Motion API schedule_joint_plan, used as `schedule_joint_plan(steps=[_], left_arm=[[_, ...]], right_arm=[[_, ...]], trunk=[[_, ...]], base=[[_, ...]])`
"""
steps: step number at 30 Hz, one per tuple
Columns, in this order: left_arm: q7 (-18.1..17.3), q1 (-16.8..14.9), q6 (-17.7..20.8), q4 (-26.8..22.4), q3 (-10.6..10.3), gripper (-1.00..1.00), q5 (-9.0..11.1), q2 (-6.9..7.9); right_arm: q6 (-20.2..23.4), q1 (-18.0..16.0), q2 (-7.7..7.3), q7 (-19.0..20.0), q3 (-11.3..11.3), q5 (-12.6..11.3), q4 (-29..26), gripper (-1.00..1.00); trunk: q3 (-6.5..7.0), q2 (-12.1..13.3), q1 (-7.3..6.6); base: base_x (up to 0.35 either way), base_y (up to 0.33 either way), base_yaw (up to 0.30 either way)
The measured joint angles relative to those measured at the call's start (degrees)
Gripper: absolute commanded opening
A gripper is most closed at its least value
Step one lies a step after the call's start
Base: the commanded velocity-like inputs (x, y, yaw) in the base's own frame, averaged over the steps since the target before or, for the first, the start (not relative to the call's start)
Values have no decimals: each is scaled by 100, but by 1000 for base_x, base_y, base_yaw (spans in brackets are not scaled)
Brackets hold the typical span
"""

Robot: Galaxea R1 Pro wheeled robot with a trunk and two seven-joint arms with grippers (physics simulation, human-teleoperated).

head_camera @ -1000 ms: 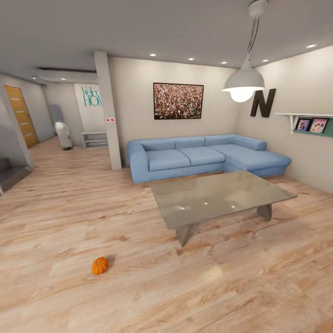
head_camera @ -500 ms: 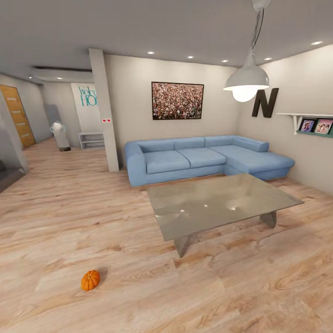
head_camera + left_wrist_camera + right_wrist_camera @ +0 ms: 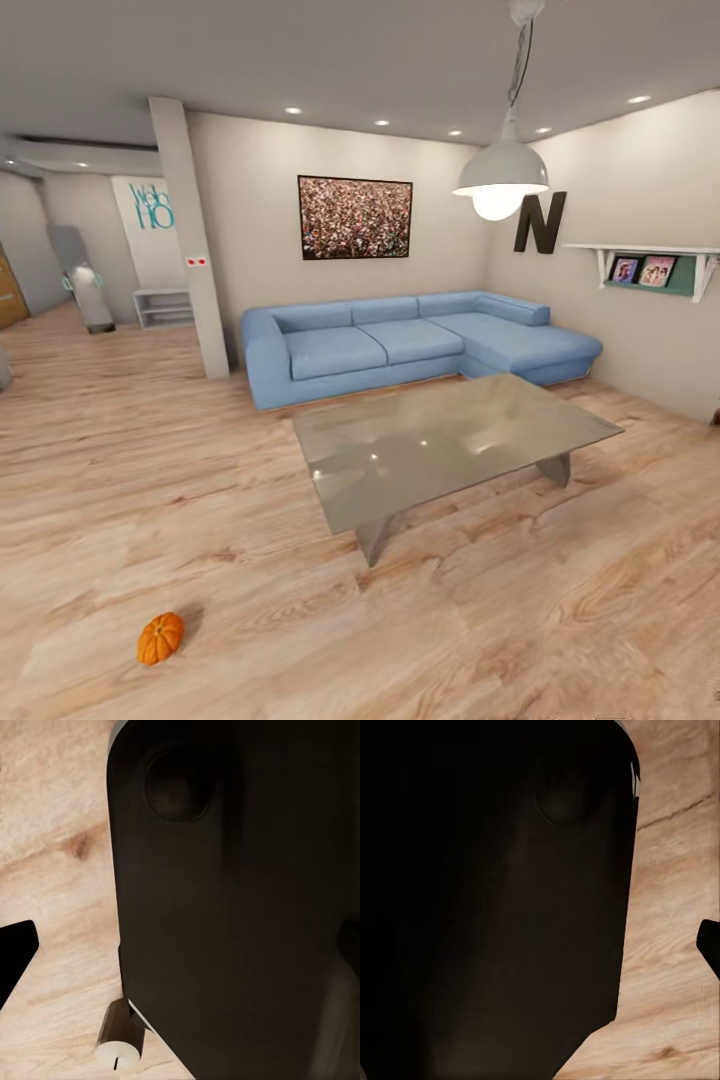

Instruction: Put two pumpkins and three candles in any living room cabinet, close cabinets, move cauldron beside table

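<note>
We are on our way through the living room, and one pumpkin lies on the wooden floor low and to our left in the head view, well apart from the coffee table, which we will call the bench, standing ahead and to the right in front of the blue corner sofa. The pumpkin sits on the left-arm side of us, so we judge the left arm to be the nearer one for a pick, once the base has closed in and turned toward it. It is roundish, so it has no long axis to speak of, and its stem is too small for us to say which way it points. The bench top is bare grey glass with nothing resting on it. Our wrist views look down at floor planks past a large dark body of the robot itself; in the left wrist view a small pale cylinder pokes out beside that dark body, and we cannot say what it is. A black tip shows at the edge of each wrist view, but we cannot tell whether either gripper stands wide or narrow, nor whether it holds anything. A pendant lamp hangs above the bench, and a wall shelf with framed pictures runs along the right wall.
</note>
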Motion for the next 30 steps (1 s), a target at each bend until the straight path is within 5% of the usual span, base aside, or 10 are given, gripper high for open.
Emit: schedule_joint_plan(steps=[16, 30], left_arm=[[0, 2, 0, 0, 0, 100, 0, -6], [0, 0, 0, 0, 0, 100, 0, 0]], right_arm=[[0, 1, 0, 0, 0, 0, 0, 100], [-3, 0, 0, 2, 0, 0, -3, 100]], trunk=[[0, 0, -2], [0, 0, 0]], base=[[270, 0, -155], [136, 23, -279]])
